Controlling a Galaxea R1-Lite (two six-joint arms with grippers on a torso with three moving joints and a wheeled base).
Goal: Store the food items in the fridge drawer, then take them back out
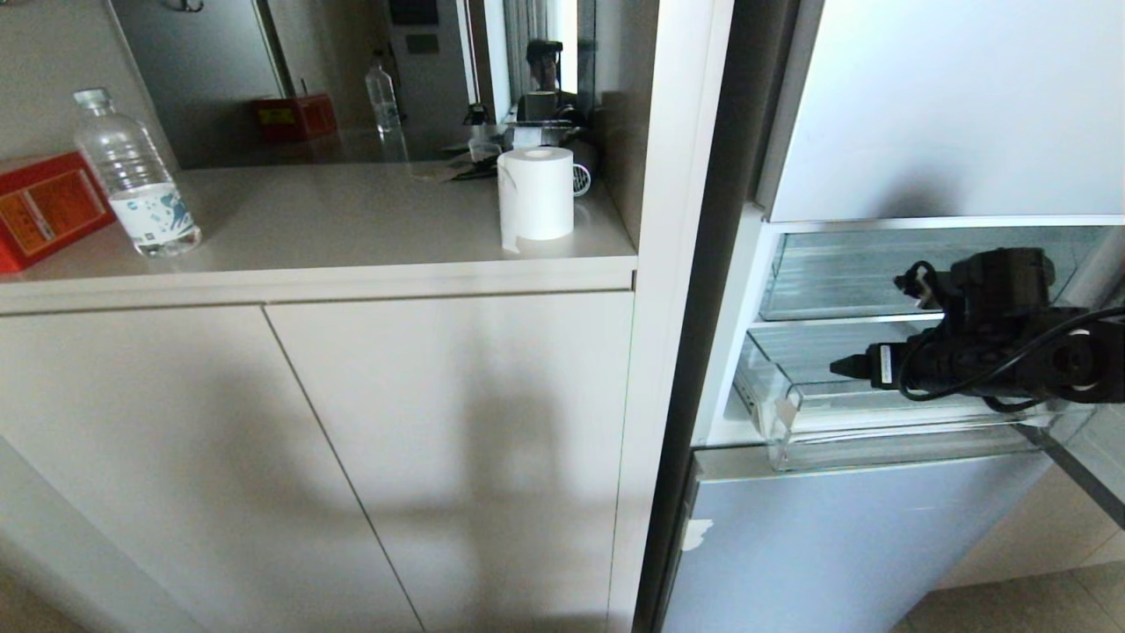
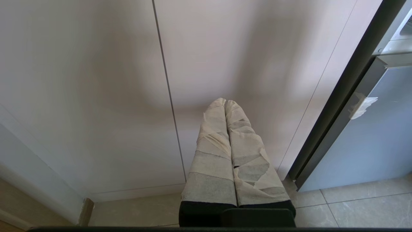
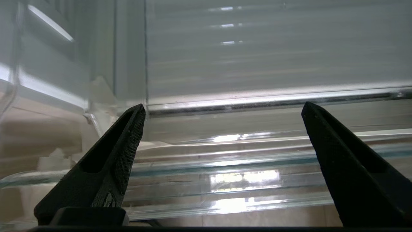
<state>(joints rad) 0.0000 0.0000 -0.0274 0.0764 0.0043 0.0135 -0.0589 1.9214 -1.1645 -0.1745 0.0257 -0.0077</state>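
Beige table (image 1: 352,220) left, fridge standing open right.
Right gripper (image 3: 222,109), fingers spread wide, at the clear ribbed fridge drawer (image 1: 879,422) (pulled out); left gripper (image 2: 227,103) fingers pressed together by cabinet doors (image 2: 96,80).

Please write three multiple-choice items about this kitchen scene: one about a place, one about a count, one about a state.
1. Where does the paper roll stand?
A. on the counter
B. in the fridge drawer
C. on the floor

2. How many water bottles stand on the counter itself?
A. one
B. three
C. none

3. How are the fingers of the right tool?
A. spread wide, holding nothing
B. shut on a bottle
C. shut on the roll

Key: 1 A, the roll stands near the counter's edge. 2 A, one clear bottle stands beside the red box. 3 A, only the drawer front shows between them.
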